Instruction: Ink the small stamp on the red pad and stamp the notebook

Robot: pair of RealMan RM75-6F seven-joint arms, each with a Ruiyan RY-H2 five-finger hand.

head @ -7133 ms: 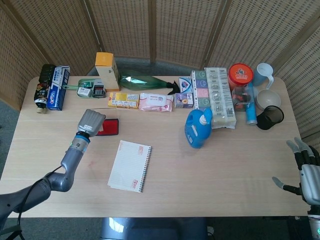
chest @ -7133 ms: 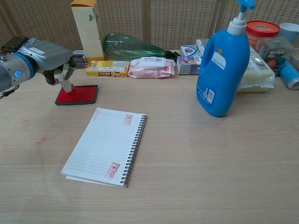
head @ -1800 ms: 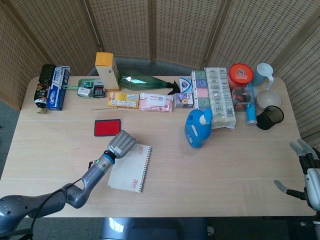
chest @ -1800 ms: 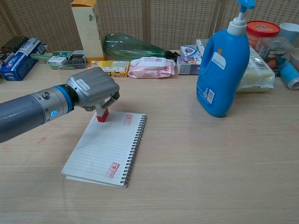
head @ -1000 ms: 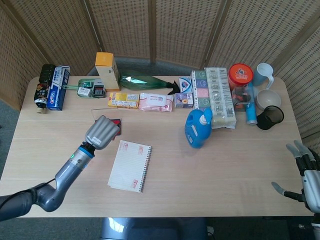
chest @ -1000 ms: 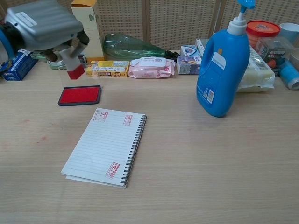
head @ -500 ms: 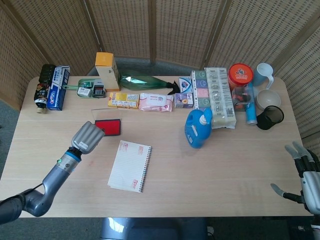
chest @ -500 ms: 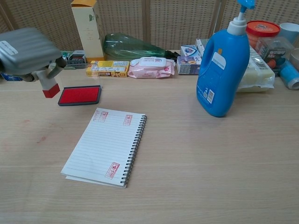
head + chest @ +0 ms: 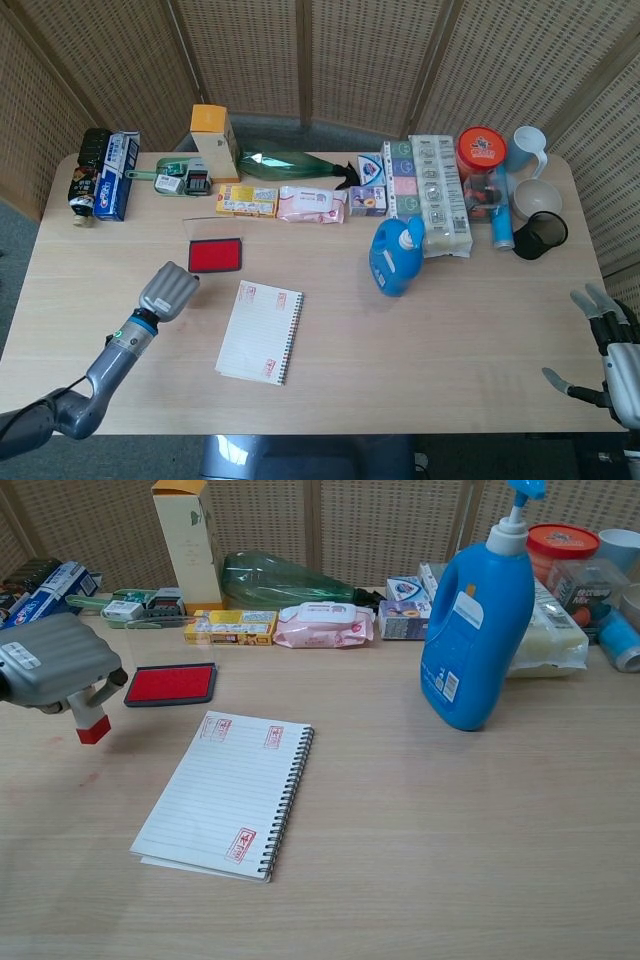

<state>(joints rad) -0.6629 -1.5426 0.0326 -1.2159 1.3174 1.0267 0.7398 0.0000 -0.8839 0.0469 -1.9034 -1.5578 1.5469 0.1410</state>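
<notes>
My left hand (image 9: 168,290) (image 9: 55,675) grips the small stamp (image 9: 91,726), its red end pointing down just above the table, left of the notebook. The spiral notebook (image 9: 260,330) (image 9: 228,793) lies open with four red stamp marks on its lined page. The red ink pad (image 9: 216,254) (image 9: 171,684) sits behind the notebook, right of and behind the hand. My right hand (image 9: 610,350) is at the table's right front corner with its fingers spread and nothing in it.
A blue detergent bottle (image 9: 396,256) (image 9: 475,622) stands right of the notebook. Along the back edge runs a row of boxes, a green bottle (image 9: 290,164), wipes, a red-lidded tub (image 9: 482,150), cups and a tall yellow carton (image 9: 214,140).
My left hand stamped the notebook's top left, lifted away with the stamp, swung left past the ink pad and has now come down low at the left of the notebook. A fourth mark shows.
</notes>
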